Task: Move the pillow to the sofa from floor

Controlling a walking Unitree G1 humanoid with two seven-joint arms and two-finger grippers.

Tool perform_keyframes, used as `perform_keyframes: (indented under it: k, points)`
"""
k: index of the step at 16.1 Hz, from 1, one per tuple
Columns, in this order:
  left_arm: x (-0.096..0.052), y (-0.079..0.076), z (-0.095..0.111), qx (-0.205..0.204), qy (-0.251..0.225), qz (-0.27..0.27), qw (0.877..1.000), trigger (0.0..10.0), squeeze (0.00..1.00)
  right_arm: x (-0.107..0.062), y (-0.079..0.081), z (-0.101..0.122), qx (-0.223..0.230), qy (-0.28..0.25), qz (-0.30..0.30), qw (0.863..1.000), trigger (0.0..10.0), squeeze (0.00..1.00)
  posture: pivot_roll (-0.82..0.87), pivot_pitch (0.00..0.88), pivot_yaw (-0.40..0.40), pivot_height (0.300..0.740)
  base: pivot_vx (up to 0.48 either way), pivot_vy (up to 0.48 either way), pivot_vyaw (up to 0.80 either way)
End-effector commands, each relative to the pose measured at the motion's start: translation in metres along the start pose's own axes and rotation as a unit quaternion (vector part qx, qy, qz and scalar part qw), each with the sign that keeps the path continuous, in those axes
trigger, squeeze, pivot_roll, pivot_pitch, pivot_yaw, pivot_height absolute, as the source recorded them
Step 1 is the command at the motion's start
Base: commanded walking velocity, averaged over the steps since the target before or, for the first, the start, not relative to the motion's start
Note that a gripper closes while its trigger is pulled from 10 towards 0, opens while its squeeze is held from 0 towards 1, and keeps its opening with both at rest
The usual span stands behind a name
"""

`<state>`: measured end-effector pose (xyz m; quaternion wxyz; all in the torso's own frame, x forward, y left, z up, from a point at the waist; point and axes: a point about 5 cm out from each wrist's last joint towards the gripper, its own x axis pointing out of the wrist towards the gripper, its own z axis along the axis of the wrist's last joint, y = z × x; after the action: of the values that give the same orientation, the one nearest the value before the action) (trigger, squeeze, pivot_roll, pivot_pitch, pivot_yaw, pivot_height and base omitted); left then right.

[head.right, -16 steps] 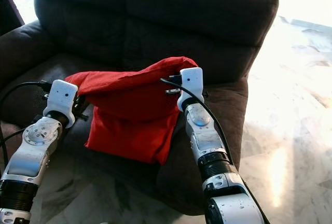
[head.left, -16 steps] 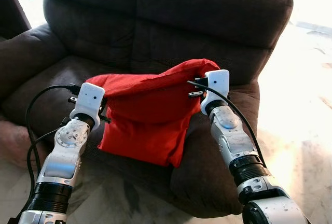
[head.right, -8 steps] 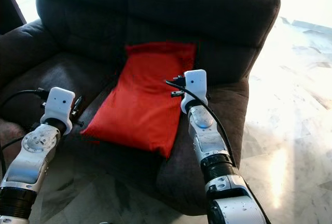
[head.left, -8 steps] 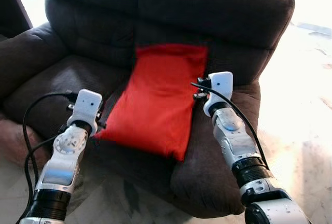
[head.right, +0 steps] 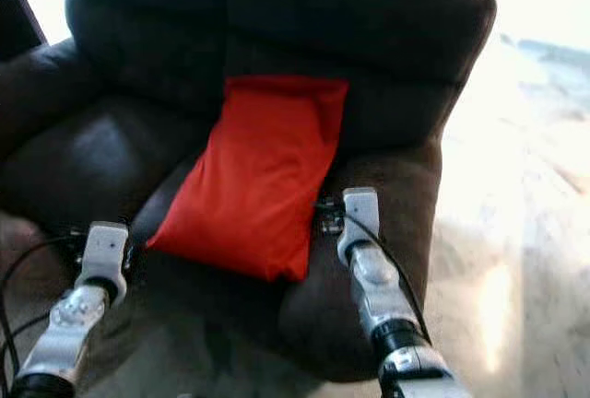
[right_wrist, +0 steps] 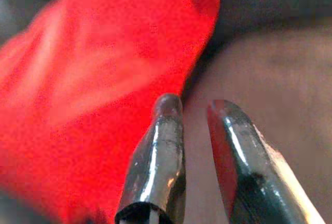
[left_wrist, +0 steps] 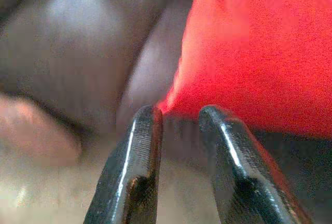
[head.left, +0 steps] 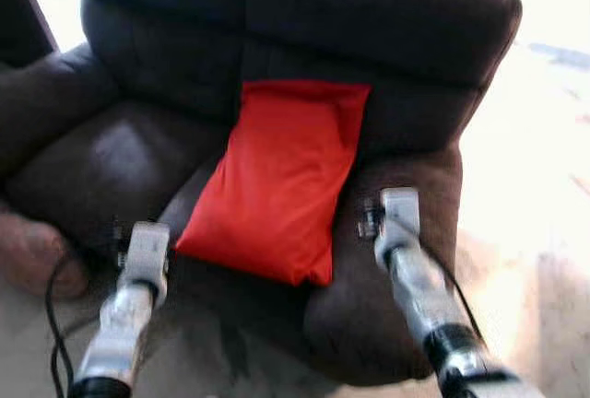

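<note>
1. The left gripper (left_wrist: 179, 130) hangs low at the front edge of the sofa (head.left: 387, 20), on the robot's left of the pillow (head.left: 281, 177). Its wrist view shows the two black fingers (left_wrist: 137, 151) standing a little apart with nothing between them. A lower corner of the red pillow sits just beyond the tips, not touching them as far as the blurred picture lets me tell.

2. The pillow lies on the right-hand side of the seat. Its top edge leans against the backrest, and its lower end reaches the front of the cushion. It is off the floor (head.left: 544, 232) and rests on its own, held by neither arm.

3. The right gripper (right_wrist: 194, 110) is beside the pillow's lower right corner, over the sofa's right arm. Its fingers are slightly parted and empty. The red cloth is close to one finger, and the dark upholstery is behind the other.

4. Judged from this, the placing step looks finished and the work is at the letting-go and backing-off stage. Both tools are free of the cloth.

5. The next move asks for little. Draw both arms straight back and down, away from the pillow, without snagging either lower corner. A caught corner could drag the pillow off the front edge and back onto the floor.
</note>
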<state>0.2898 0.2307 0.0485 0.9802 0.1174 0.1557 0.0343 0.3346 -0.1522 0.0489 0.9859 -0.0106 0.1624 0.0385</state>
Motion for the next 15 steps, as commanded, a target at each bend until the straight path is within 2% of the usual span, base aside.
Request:
perform_keyframes:
  k: [1,2,4,5,7,9,15]
  points:
    - [-0.003,-0.01,-0.025,-0.028,0.043,-0.013,0.999,10.0,0.0,-0.008,-0.007,-0.03,0.008,0.053,-0.007,0.999,10.0,0.0,0.14,0.121,-0.044,0.74,0.0,0.0,0.0]
    - [-0.003,-0.017,-0.034,-0.032,0.059,-0.027,0.997,10.0,0.0,-0.013,-0.009,-0.042,0.011,0.074,-0.01,0.997,10.0,0.0,0.14,0.122,-0.041,0.74,0.0,0.0,0.0]
    - [-0.004,-0.021,-0.037,-0.032,0.065,-0.033,0.997,10.0,0.0,-0.014,-0.01,-0.045,0.012,0.08,-0.009,0.997,10.0,0.0,0.14,0.122,-0.041,0.74,0.0,0.0,0.0]
    - [-0.006,-0.034,-0.056,-0.036,0.095,-0.04,0.994,10.0,0.0,-0.021,-0.011,-0.062,0.026,0.099,-0.004,0.995,10.0,0.0,0.13,0.123,-0.039,0.74,0.0,0.0,0.0]
    - [-0.013,-0.042,-0.072,-0.035,0.122,-0.041,0.991,10.0,0.0,-0.028,-0.011,-0.077,0.016,0.125,-0.002,0.992,10.0,0.0,0.13,0.125,-0.039,0.74,0.0,0.0,0.0]
    - [-0.018,-0.043,-0.079,-0.034,0.13,-0.038,0.99,10.0,0.0,-0.031,-0.013,-0.081,0.021,0.129,-0.004,0.991,10.0,0.0,0.13,0.126,-0.037,0.74,0.0,0.0,0.0]
    - [-0.035,-0.029,-0.106,-0.047,0.163,-0.002,0.986,10.0,0.0,-0.043,-0.024,-0.1,0.004,0.167,-0.024,0.986,10.0,0.0,0.13,0.126,-0.037,0.74,0.0,0.0,0.0]
